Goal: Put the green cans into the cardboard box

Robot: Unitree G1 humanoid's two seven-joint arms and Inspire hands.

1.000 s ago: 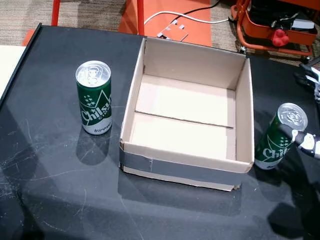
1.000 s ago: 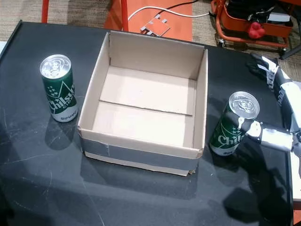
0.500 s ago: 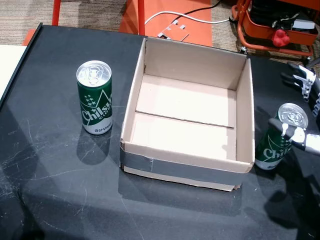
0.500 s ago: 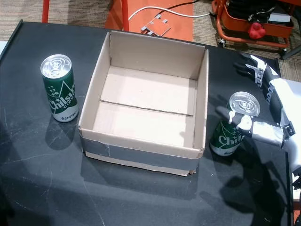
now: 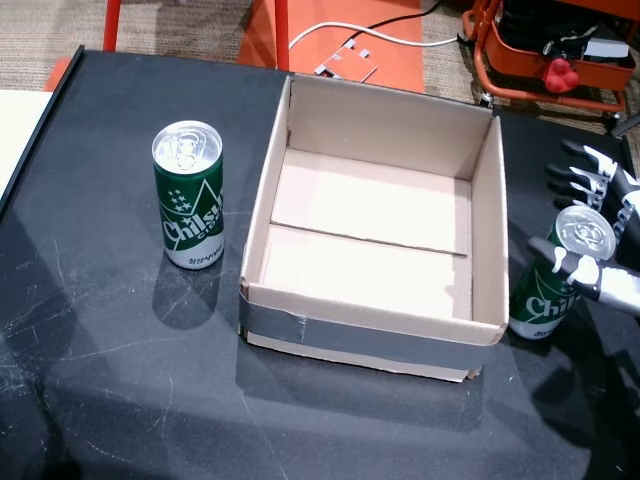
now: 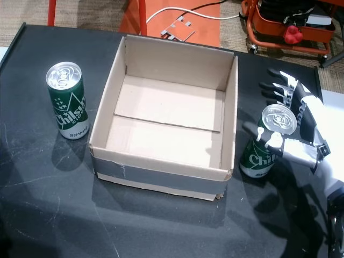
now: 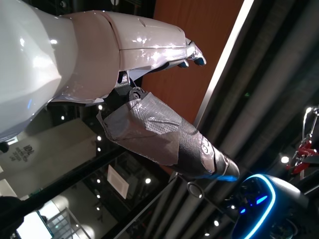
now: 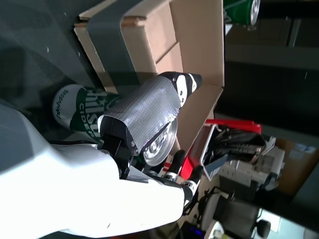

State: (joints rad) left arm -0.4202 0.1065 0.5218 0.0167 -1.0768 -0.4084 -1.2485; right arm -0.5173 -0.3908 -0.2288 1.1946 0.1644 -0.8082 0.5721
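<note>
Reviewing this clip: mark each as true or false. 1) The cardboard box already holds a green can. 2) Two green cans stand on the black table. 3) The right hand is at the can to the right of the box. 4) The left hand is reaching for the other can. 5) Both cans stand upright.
1) False. The open cardboard box is empty.
2) True. One green can stands left of the box, the other green can right of it, on the black table.
3) True. The right hand has fingers spread around that can, not yet closed.
4) False. The left hand is off the table, in neither head view.
5) True.
</note>
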